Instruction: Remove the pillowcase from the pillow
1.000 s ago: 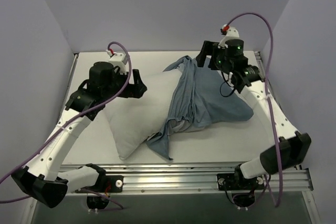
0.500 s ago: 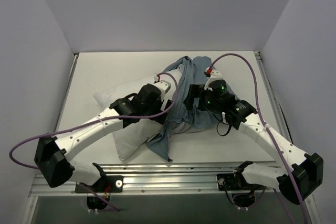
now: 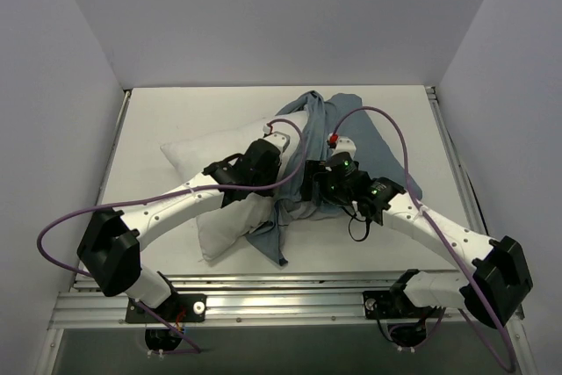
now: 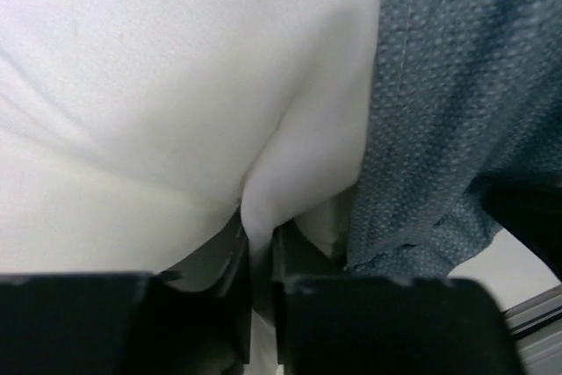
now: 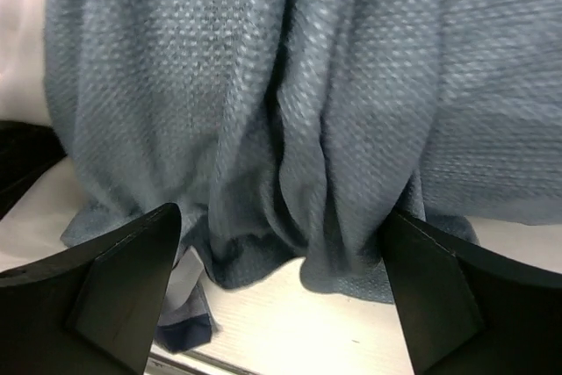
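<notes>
Dusty-blue soft woven cloth cover, the pillowcase, trails one loose corner toward the near edge of the white table. The rest lies bunched in deep folds over the right-hand end of the large plump white pillow, about the middle of the table. Just beyond that loose corner the two arms meet where white gives way to blue. The left gripper is clenched on a small pinched fold of the pillow's white skin, right beside the cover's hem. The right gripper stands released, jaws spread wide, blue folds directly ahead and nothing gripped. Farther back, the pillow's bare end points toward the far left corner, and the cover reaches toward the far edge.

Both things look light and limp (nothing here can break), so I judge the trouble to be drag: the cover will likely bunch rather than slide cleanly, and the pillow will follow unless pinned. A sound hold would be a thick gather of folds near the hem — not a single layer — pulled rightward against the left arm's anchor.
</notes>
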Available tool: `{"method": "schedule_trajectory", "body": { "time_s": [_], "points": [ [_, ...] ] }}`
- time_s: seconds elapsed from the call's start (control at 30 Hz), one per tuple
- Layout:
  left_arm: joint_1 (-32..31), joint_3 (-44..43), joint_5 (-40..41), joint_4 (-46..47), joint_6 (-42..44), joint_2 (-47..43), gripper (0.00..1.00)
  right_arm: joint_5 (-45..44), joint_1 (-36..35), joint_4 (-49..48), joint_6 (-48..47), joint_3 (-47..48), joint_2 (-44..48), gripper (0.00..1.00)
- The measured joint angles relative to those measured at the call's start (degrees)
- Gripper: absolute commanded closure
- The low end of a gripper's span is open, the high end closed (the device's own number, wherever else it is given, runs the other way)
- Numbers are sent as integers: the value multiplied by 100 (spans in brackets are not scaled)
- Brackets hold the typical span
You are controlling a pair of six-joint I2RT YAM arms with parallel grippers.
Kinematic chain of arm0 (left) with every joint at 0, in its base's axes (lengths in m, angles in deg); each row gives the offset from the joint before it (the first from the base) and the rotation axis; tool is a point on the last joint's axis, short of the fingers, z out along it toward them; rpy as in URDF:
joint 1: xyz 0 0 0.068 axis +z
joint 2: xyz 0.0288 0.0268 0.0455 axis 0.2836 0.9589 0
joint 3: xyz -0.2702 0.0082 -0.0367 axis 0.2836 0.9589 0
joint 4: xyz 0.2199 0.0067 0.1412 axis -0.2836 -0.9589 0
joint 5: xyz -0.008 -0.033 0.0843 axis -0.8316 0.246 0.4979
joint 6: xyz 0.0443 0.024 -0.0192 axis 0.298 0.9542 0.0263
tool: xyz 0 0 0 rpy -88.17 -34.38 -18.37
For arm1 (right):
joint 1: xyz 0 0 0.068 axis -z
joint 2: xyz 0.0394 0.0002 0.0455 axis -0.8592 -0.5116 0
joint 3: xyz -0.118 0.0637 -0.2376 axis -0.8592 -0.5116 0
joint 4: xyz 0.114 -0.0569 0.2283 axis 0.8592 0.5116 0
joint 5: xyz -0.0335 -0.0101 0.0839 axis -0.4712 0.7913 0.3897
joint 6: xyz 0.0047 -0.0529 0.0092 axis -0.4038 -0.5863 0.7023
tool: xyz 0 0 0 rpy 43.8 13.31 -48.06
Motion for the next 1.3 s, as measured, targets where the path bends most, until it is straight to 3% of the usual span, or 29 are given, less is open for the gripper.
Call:
{"method": "schedule_trajectory", "body": {
  "time_s": [0.07, 0.1, 0.17, 0.2, 0.27, 0.37, 0.53, 0.67, 0.97, 1.3],
  "points": [
    [17, 0, -87, 46, -2, -26, 97, -96, -68, -101, 55, -35, -188, 28],
    [33, 4, -125, 48, -4, -52, 98, -177, -76, -133, 90, -35, -289, 48],
    [101, 17, -210, 42, -11, -127, 98, -361, -68, -175, 140, -35, -527, 71],
    [153, 31, -271, 35, -20, -175, 98, -472, -57, -179, 166, -28, -645, 89],
    [319, 39, -437, -15, -26, -295, 98, -610, 24, -162, 175, 9, -859, 100],
    [763, 31, -789, -98, -11, -551, 98, -616, 422, -118, 149, 214, -1021, 100],
    [1950, -302, -1318, -538, 160, -1005, 98, -579, 1725, 127, 37, 1014, -1126, 100],
    [2861, -785, -2052, -841, 173, -1257, 98, -70, 2645, 144, 42, 1805, -1244, 100],
    [3158, -1113, -3458, -1403, 214, -1945, 98, 911, 3464, 560, -66, 2885, -1919, 100],
    [3477, -608, -3069, -2046, 391, -2946, 98, 1147, 4409, 901, -181, 2920, -2221, 100]
  ]
}}
